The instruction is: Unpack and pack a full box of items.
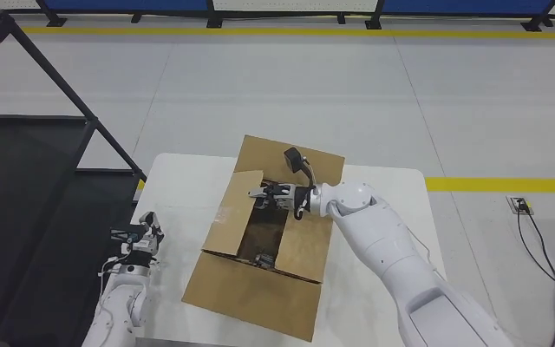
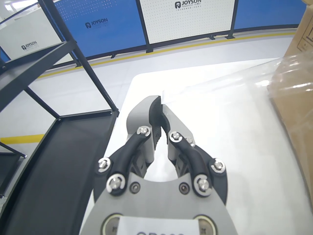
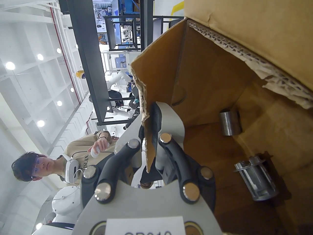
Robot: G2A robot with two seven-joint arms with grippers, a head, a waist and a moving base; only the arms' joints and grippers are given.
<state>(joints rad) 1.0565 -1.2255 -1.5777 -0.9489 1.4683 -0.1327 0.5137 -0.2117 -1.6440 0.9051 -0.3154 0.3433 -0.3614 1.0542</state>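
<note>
Pinches a cardboard box (image 1: 251, 299) flap (image 3: 156, 59) with the right gripper (image 3: 149, 121), metal cylinders (image 3: 229, 123) below. Holds left gripper (image 2: 160, 103) jaws together above the table (image 1: 186, 199)

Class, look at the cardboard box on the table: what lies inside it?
On the cardboard box floor lie two metal parts: a short plain cylinder and a longer flanged cylinder. The right gripper, shut on a flap, blocks part of the floor.

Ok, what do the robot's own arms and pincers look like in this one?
The right arm and left arm wear smooth glossy white shells. The left pincer and right pincer match: silver metal fingers, ribbed black pads, black linkage bars with round silver bolts, a grey base plate bearing a white label.
</note>
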